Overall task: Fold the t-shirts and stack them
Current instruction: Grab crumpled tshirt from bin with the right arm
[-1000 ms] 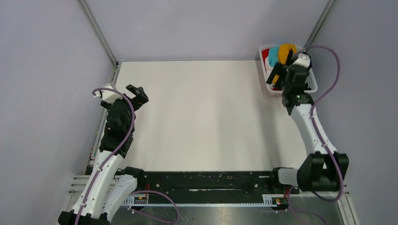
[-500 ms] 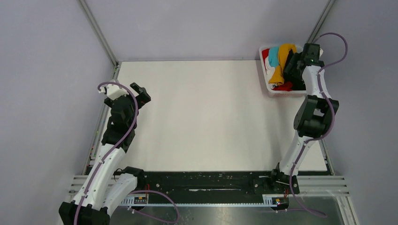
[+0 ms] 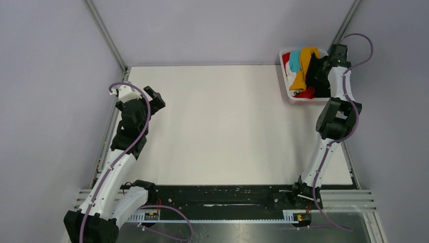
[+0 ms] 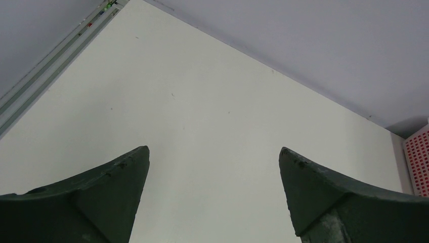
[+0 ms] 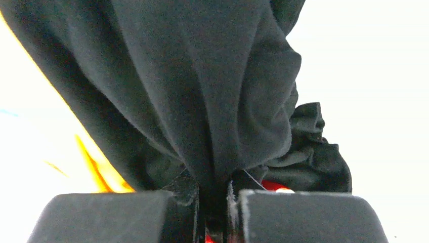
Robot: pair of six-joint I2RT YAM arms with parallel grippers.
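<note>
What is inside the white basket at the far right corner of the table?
A heap of t-shirts: mustard-orange, teal-blue, red, white, and a black one pinched by the right claw. The floor of the basket and anything under the heap are covered.

white matte worktop [image 3: 222, 126] filling the centre of the frame, enclosed by plain pale lavender-grey walls [image 3: 222, 30]. slim metal posts [image 3: 105, 35] slant in from upper left and upper right. black rail [image 3: 222, 195] along the bottom edge. light even, soft.
</note>
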